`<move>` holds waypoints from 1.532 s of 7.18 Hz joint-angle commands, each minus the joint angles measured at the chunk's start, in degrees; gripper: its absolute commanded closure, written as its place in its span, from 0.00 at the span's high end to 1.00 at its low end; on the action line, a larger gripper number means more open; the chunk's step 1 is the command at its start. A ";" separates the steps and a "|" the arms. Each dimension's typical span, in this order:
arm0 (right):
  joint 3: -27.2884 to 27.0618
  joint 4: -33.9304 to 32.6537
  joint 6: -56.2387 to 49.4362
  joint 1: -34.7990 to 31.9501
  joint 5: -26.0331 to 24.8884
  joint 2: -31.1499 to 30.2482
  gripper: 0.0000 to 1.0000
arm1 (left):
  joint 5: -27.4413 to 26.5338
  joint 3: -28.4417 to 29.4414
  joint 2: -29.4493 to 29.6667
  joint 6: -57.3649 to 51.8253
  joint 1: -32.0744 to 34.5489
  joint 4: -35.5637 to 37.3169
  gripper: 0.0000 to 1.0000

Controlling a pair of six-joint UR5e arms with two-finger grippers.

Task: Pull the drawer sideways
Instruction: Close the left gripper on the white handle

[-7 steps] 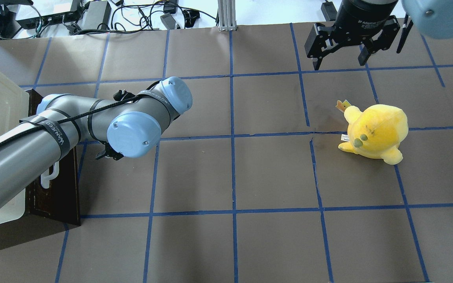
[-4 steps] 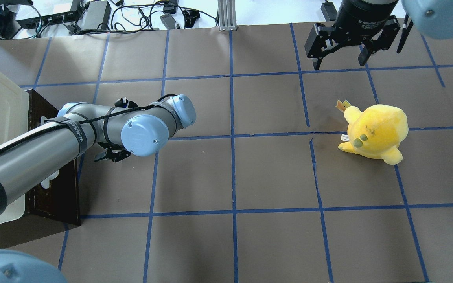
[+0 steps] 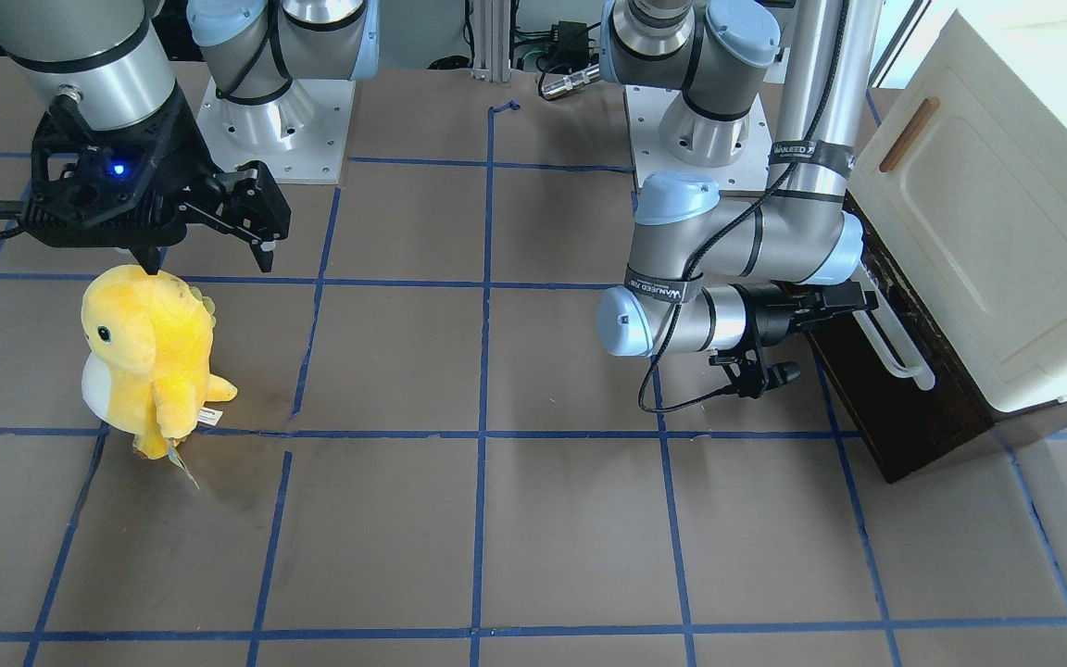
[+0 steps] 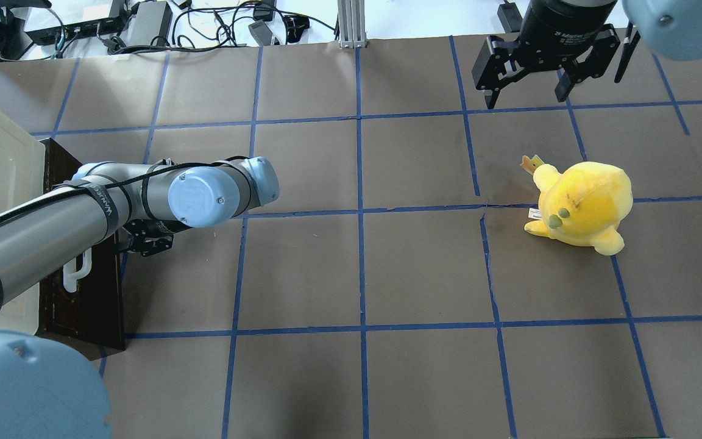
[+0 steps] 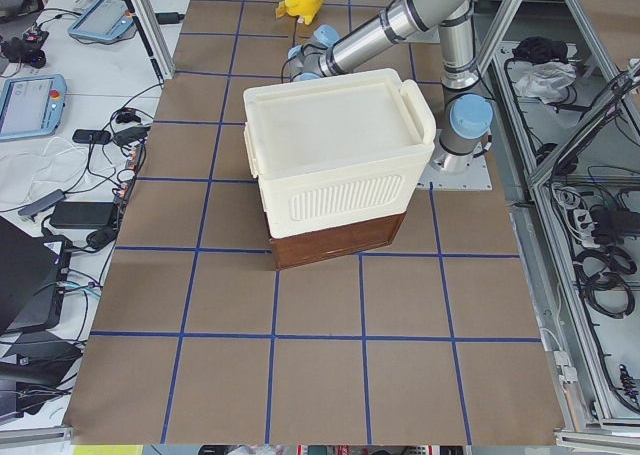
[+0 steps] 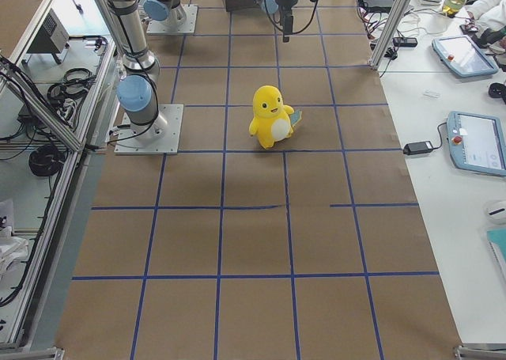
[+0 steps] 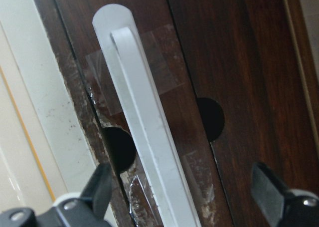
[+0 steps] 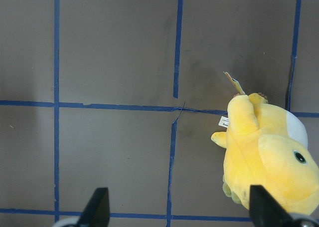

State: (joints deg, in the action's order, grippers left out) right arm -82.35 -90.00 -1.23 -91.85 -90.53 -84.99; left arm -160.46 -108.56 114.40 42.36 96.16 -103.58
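Note:
The drawer's dark brown wooden front (image 3: 909, 417) sits under the cream cabinet, with a long white bar handle (image 3: 895, 347). Only the front shows; the drawer's inside is hidden. It also shows in the overhead view (image 4: 92, 299) and fills the left wrist view (image 7: 239, 62). My left gripper (image 3: 853, 310) is open right at the drawer front. In the left wrist view the left gripper (image 7: 182, 192) has one fingertip on each side of the handle (image 7: 149, 137), without clamping it. My right gripper (image 4: 526, 97) hangs open and empty above the far right of the table.
A cream-white cabinet (image 3: 987, 213) with a small brown handle stands over the drawer at the table's left end. A yellow plush toy (image 4: 582, 204) stands upright on the right side, below the right gripper (image 3: 205, 255). Blue tape lines grid the brown table.
My left arm has swung toward the drawer front, bringing the gripper from out over the table up to the white handle. The right arm and the plush toy have not moved.

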 commanded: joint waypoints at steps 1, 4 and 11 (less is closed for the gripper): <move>0.00 0.00 0.00 0.00 0.00 0.00 1.00 | -1.52 0.01 0.21 0.53 -0.35 -1.54 0.64; 0.00 0.00 0.00 0.00 0.00 0.00 1.00 | -3.10 -0.08 0.39 0.53 -1.23 -1.54 0.46; 0.00 0.00 0.00 0.00 0.00 0.00 1.00 | -3.36 0.36 0.48 1.14 -0.97 -1.80 0.16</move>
State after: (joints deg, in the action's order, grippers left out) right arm -82.35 -90.00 -1.23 -91.85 -90.53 -84.99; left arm -163.73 -108.33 115.04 43.54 95.02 -105.22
